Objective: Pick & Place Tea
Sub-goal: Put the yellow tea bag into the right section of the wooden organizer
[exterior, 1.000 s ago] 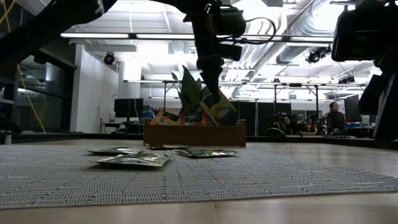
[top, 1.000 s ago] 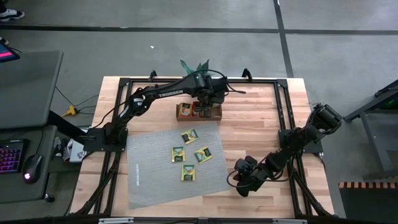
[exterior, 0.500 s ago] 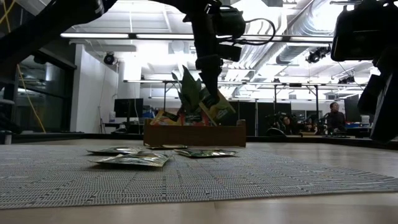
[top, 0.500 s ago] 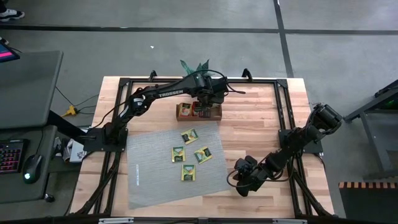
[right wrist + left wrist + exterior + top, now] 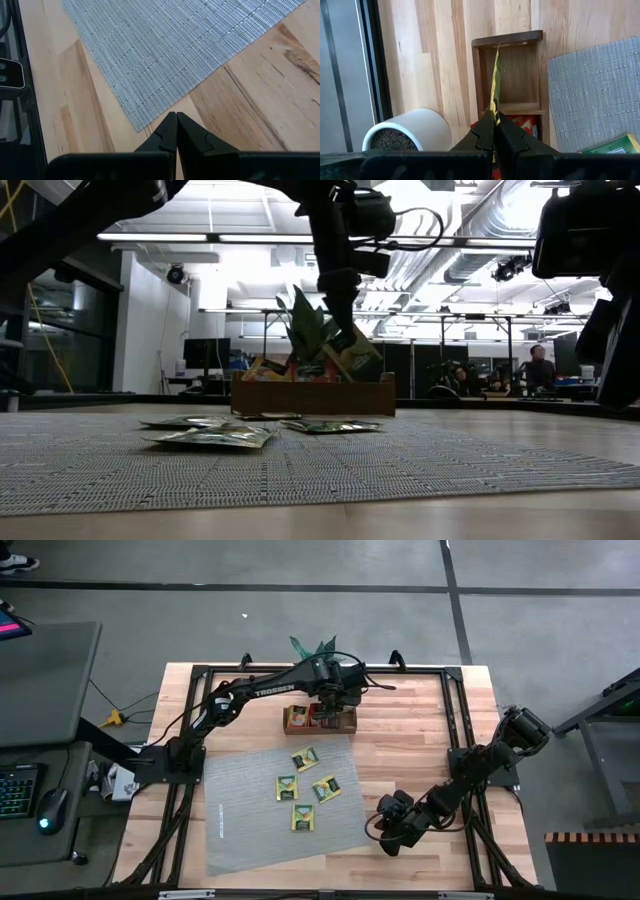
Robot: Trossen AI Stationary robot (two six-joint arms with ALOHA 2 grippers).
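Observation:
My left gripper [image 5: 335, 702] is shut on a green-yellow tea sachet [image 5: 352, 356] above the brown wooden tray [image 5: 320, 720] at the table's far middle. The left wrist view shows this sachet [image 5: 495, 80] edge-on over the tray's bare end compartment [image 5: 517, 75]. Red and yellow sachets [image 5: 268, 368] stand in the tray's other compartments. Several green sachets [image 5: 304, 758] lie flat on the grey ribbed mat [image 5: 240, 820]. My right gripper [image 5: 176, 118] is shut on nothing and waits low at the near right [image 5: 392, 830]. My left gripper pinches the sachet by its upper edge [image 5: 493, 106] between the two fingertips, coming from above and pointing down. The sachet hangs tilted below the fingers [image 5: 338, 300]. Its lower end [image 5: 362, 372] reaches the level of the tray's rim; whether it touches the tray, I cannot tell.
A white pot [image 5: 407, 131] with a green plant [image 5: 310, 644] stands just beyond the tray's far side. Black frame rails [image 5: 450, 710] run along the table's edges. Bare wood [image 5: 410, 750] lies between the mat and the right arm. People show in the room far behind [image 5: 538, 368].

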